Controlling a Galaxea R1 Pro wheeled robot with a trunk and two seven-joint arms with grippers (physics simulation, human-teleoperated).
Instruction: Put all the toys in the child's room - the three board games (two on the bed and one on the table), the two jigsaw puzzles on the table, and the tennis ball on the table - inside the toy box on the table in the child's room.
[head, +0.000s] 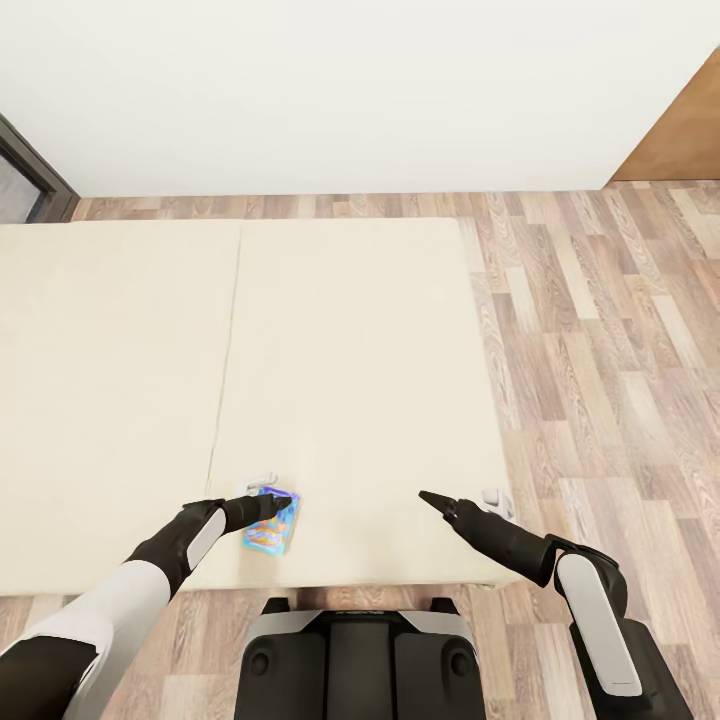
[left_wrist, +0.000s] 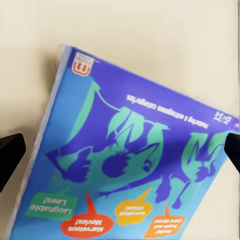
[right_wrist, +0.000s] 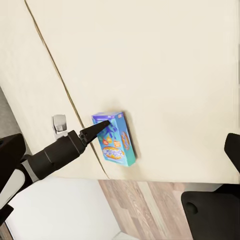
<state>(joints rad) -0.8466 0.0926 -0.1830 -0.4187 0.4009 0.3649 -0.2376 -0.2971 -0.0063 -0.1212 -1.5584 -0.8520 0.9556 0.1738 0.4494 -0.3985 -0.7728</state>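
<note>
A blue board game box (head: 272, 528) with cartoon artwork lies flat on the cream bed (head: 350, 350), close to its front edge. My left gripper (head: 272, 503) hovers right over the box's far end. In the left wrist view the box (left_wrist: 130, 160) lies below, with the gripper (left_wrist: 120, 150) open and a black finger (left_wrist: 7, 155) at each side, apart from the box. My right gripper (head: 428, 496) is open over bare mattress to the right; from its wrist view the box (right_wrist: 116, 140) and the left arm (right_wrist: 60, 150) are seen.
The mattress seam (head: 225, 350) runs front to back left of the box. Small grey fittings (head: 492, 495) sit on my grippers' wrists. Wooden floor (head: 600, 350) lies to the right, a white wall (head: 350, 90) behind, a dark door frame (head: 30, 165) at far left.
</note>
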